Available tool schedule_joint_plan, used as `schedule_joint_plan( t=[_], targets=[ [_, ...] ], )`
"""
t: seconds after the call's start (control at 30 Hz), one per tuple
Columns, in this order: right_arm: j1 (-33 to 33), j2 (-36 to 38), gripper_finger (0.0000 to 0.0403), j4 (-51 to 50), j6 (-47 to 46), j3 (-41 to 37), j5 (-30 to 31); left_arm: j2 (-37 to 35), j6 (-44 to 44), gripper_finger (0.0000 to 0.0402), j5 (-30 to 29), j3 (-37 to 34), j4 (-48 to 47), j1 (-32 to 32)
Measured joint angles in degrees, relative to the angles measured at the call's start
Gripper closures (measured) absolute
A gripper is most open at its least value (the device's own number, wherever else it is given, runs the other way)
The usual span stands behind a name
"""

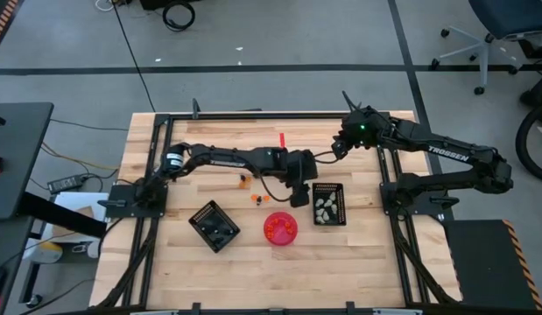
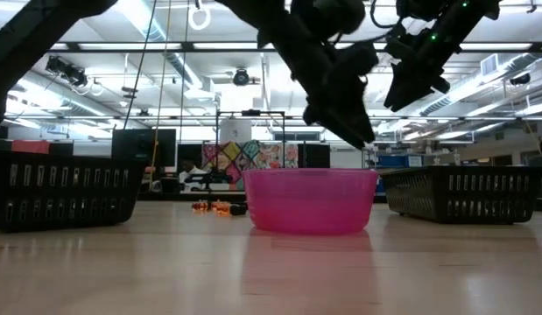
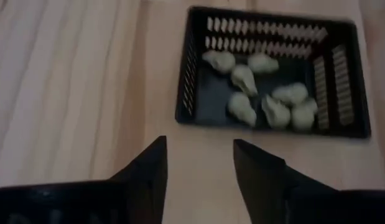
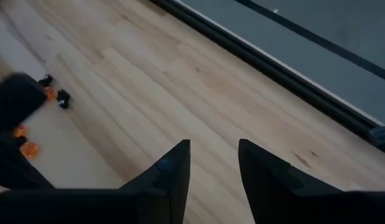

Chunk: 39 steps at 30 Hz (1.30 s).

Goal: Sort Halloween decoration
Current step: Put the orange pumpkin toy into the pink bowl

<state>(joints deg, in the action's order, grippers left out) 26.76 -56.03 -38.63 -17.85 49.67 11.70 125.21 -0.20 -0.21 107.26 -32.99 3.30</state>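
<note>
1. At the left of my table, towards the near edge, a black grid tray [image 1: 214,225] sits skewed, with dark pieces inside that I cannot make out.
2. Just right of it stands the round pink bowl [image 1: 280,229], holding some orange pieces.
3. Loose decoration pieces [image 1: 254,199], orange and black, lie on the bare wood beyond the bowl, between it and my left arm; they also show in my right wrist view, some of them partly hidden behind my left arm.
4. My left gripper [image 1: 298,198] hangs over the middle of the table, above the gap between the bowl and the right tray. Its fingers [image 3: 148,177] are spread apart and hold nothing.
5. The right black grid tray [image 1: 328,204] lies just right of that gripper and holds the pale whitish-green pieces [image 3: 267,96], a loose cluster of about eight.
6. My right gripper [image 1: 340,149] is raised over the far right part of the table, beyond the right tray. Its fingers [image 4: 170,174] stand apart and empty above bare wood.
</note>
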Motion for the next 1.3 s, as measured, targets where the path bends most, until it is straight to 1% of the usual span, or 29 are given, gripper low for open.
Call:
schedule_joint_plan(
  t=[0.1,0.17,0.2,0.27,0.37,0.43,0.5,0.57,0.63,0.7,0.77,0.87,0.97,1.07,1.17,1.3],
  targets=[
    [0.0,0.0,0.0263,0.0,1.5,0.0,-0.8,-1.5,3.5,0.027,0.1,0.0,-3.9,0.2],
    [0.0,0.0,0.0263,0.0,1.5,0.0,-1.5,-2.1,5.4,0.0283,1.3,0.0,-7.5,0.8],
    [-0.1,0.0,0.0263,0.0,1.7,0.0,-1.8,-2.2,5.8,0.0288,1.4,0.0,-7.5,1.1],
    [-0.2,0.0,0.0263,0.1,3.2,0.0,-3.0,-2.6,5.9,0.0297,1.4,0.0,-10.5,1.5],
    [-0.2,-0.2,0.0263,0.0,5.5,0.0,-4.3,-2.7,6.5,0.0307,1.5,0.0,-11.5,1.5],
    [-0.2,-0.2,0.0263,0.1,5.8,0.0,-4.3,-2.7,7.7,0.0315,3.4,-0.1,-12.7,1.2],
    [-0.3,-0.2,0.0263,0.1,5.6,0.0,-4.3,-3.2,8.2,0.0324,5.4,-2.0,-12.4,0.8],
    [-0.3,-0.2,0.0263,0.3,4.4,0.0,-4.3,-5.4,8.4,0.0334,6.0,-6.4,-14.4,0.3],
    [-0.5,-0.2,0.0263,0.5,2.7,0.0,-4.3,-9.6,8.5,0.0345,6.0,-12.4,-12.8,-0.1],
    [-0.9,-0.2,0.0263,0.5,2.2,0.0,-4.3,-14.9,7.1,0.0355,6.1,-19.0,-9.4,-0.4],
    [-1.3,-0.2,0.0263,0.8,3.6,0.0,-4.2,-19.8,5.3,0.0363,6.1,-25.7,-4.9,-0.4],
    [-1.5,-0.2,0.0263,1.7,5.0,0.0,-3.4,-24.7,2.3,0.0368,5.7,-34.1,-0.3,-0.3],
    [-1.5,-0.2,0.0263,3.7,4.1,0.0,-2.9,-26.7,-2.7,0.0363,4.7,-39.0,0.2,0.0],
    [-1.5,-0.2,0.0263,5.3,2.9,0.0,-2.9,-26.8,-5.9,0.0343,4.4,-41.7,0.4,0.1],
    [-1.5,-0.6,0.0263,6.1,2.4,0.0,-2.9,-26.8,-6.8,0.031,4.3,-43.3,3.7,-0.4],
    [-1.5,-1.6,0.0263,6.1,2.4,0.0,-3.5,-26.8,-6.0,0.026,2.8,-44.3,3.2,-0.9]
  ],
)
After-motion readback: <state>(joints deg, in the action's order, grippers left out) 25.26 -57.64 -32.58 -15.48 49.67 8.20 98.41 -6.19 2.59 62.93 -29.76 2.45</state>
